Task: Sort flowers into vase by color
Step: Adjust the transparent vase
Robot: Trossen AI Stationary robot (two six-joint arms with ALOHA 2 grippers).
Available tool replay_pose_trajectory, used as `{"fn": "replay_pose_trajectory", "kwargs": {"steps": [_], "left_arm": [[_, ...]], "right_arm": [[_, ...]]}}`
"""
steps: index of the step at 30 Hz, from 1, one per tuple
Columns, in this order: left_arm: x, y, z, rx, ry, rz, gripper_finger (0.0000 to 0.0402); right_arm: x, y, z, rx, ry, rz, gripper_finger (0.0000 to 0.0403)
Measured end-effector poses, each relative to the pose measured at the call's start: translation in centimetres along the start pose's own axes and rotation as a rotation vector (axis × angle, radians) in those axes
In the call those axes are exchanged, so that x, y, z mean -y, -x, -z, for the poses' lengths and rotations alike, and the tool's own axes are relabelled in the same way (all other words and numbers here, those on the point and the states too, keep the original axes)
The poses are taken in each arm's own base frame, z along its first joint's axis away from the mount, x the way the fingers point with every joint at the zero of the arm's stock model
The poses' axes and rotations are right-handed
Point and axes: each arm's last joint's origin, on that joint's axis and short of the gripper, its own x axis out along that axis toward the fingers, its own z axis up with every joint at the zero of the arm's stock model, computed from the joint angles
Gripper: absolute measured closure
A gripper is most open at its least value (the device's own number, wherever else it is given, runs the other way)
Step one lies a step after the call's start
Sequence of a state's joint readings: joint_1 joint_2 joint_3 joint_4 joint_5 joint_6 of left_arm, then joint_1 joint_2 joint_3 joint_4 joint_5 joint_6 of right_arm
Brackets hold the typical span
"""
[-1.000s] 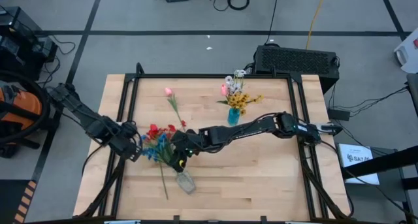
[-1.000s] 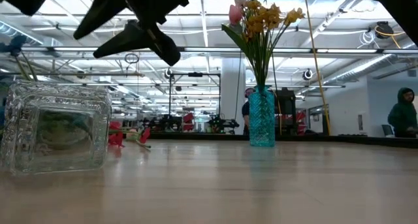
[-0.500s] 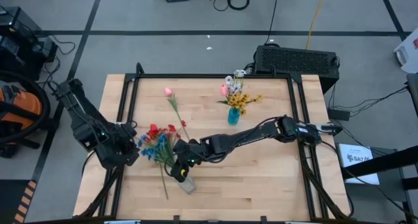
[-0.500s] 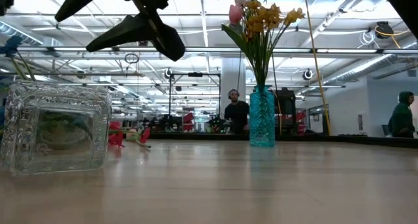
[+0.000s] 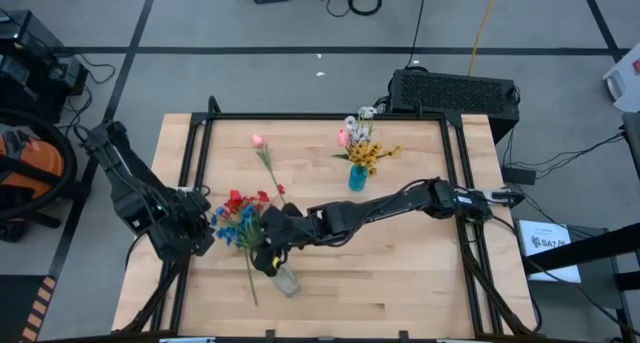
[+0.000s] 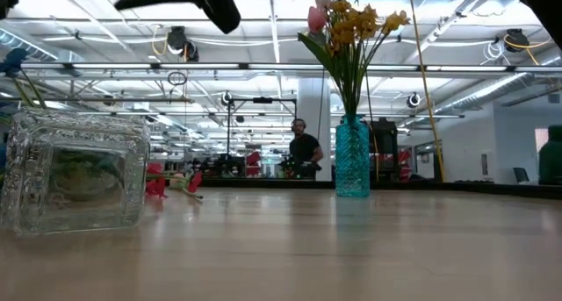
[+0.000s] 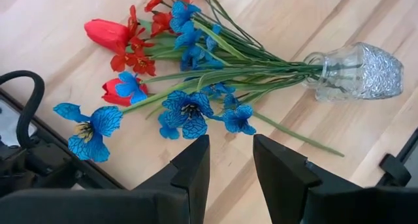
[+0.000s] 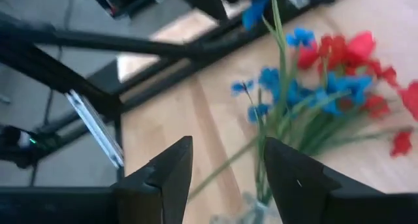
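Red and blue flowers [image 5: 240, 219] lie fanned on the counter [image 5: 400, 273], stems running toward five o'clock into a toppled glass vase [image 5: 283, 278]. Right gripper [image 5: 268, 260] over the vase mouth, jaws open, empty; left gripper [image 5: 197, 235] at nine o'clock, jaws part-open, empty.

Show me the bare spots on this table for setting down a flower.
Bare wood lies on the table right of the fallen clear vase and in front of the right arm, also right of the blue vase. Crowded: red and blue flowers, both grippers, right, left.
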State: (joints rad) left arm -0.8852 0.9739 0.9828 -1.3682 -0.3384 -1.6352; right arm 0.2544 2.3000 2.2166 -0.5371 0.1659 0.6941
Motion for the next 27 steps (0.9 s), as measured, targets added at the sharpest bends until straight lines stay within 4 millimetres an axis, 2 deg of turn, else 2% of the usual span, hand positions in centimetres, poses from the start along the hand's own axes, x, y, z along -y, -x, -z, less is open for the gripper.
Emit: {"fn": "replay_pose_trajectory", "kwargs": {"steps": [4,8,12,15,19,23,25,27], "left_arm": [[0.4,-0.2,0.1,-0.009,0.01,0.015,0.0277],[2.0,-0.3,0.3,-0.021,0.05,0.137,0.0277],[3.7,-0.7,0.5,-0.029,0.084,0.222,0.0277],[4.4,-1.2,0.8,-0.035,0.13,0.215,0.0277],[4.9,-2.0,1.1,-0.046,0.216,0.173,0.0277],[5.6,-2.6,1.3,-0.049,0.272,0.157,0.0277],[6.0,-2.9,1.4,-0.044,0.308,0.162,0.0277],[6.5,-3.4,1.4,-0.035,0.344,0.172,0.0277]], "right_arm": [[0.5,-0.5,1.2,-0.081,0.019,0.056,0.0222],[1.6,-0.4,2.5,-0.213,0.035,0.161,0.0222],[3.3,0.4,3.5,-0.351,-0.096,0.331,0.0222],[4.6,1.8,4.9,-0.511,-0.155,0.503,0.0222],[4.6,4.6,7.5,-0.714,-0.103,0.747,0.0222],[3.5,5.8,8.8,-0.709,-0.031,0.682,0.0222],[3.6,6.8,9.5,-0.69,-0.029,0.684,0.0222],[4.3,8.3,11.1,-0.696,-0.02,0.739,0.0222]]}}
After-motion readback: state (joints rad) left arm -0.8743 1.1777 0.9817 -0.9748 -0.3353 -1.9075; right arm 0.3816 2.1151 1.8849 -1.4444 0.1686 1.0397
